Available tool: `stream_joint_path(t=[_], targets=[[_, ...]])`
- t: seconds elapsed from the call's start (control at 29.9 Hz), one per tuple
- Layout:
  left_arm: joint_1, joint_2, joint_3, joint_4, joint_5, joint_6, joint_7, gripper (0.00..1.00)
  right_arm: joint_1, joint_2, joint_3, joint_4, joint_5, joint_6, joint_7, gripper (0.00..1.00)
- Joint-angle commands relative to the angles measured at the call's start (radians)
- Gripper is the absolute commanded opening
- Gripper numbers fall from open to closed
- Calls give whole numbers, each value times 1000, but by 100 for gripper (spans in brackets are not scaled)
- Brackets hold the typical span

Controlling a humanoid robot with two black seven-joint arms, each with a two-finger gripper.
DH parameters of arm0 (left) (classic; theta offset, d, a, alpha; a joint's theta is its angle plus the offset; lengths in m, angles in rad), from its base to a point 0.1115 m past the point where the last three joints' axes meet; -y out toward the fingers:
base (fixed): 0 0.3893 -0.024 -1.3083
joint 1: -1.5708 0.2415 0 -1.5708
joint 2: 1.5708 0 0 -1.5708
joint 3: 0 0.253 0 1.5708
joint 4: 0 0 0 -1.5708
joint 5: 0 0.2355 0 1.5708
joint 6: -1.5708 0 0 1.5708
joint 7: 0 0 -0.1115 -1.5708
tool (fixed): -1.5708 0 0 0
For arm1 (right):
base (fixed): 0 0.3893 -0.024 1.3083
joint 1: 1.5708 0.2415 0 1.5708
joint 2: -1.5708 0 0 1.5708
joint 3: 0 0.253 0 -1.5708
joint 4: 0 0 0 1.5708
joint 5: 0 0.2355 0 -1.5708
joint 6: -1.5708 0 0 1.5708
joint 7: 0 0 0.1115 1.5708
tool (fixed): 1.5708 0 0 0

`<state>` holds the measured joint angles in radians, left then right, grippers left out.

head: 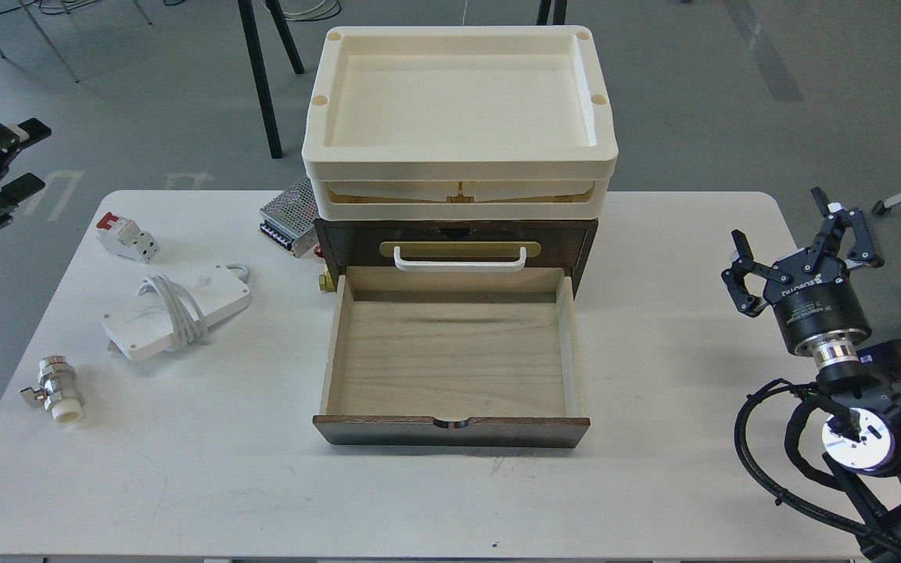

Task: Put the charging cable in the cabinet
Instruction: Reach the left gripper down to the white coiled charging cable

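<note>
The charging cable (177, 309), a flat white power brick with its cord coiled round the middle, lies on the table left of the cabinet. The cabinet (583, 234) is dark brown, with cream trays (458, 168) stacked on top. Its lower light-wood drawer (450, 356) is pulled out and empty; the drawer above it has a white handle (460, 258). My left gripper (24, 160) is open and empty at the far left edge, beyond the table's corner and well away from the cable. My right gripper (802, 234) is open and empty over the table's right side.
A white-and-red breaker (128, 237) lies behind the cable. A perforated metal power supply box (288, 215) sits at the cabinet's back left corner. A metal valve fitting (55, 387) lies near the left front edge. Chair legs stand behind the table.
</note>
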<state>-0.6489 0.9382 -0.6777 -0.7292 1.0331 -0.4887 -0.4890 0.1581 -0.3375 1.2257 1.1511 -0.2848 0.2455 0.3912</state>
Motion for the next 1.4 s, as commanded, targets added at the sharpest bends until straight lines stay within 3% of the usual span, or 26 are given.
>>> stream_joint_path(t=[0.0, 0.13, 0.23, 0.53, 0.87, 1.2, 1.37], targets=[[-32, 57, 1, -93, 267, 0, 0, 96, 1, 0, 0, 1, 1, 0, 0, 100], [-31, 103, 1, -189, 496, 59, 0, 96, 1, 0, 1, 1, 0, 1, 0, 100], [-49, 109, 3, -216, 587, 58, 0, 97, 1, 0, 3, 1, 0, 3, 0, 99], [-55, 68, 158, -217, 700, 67, 0, 98, 1, 0, 3, 1, 1, 6, 2, 100], [-51, -31, 231, -167, 703, 97, 0, 98, 1, 0, 3, 1, 1, 6, 0, 99], [-40, -160, 239, 19, 696, 163, 0, 98, 1, 0, 3, 1, 1, 6, 2, 100], [-35, -196, 241, 39, 694, 188, 0, 98, 1, 0, 3, -1, 1, 5, 2, 100]])
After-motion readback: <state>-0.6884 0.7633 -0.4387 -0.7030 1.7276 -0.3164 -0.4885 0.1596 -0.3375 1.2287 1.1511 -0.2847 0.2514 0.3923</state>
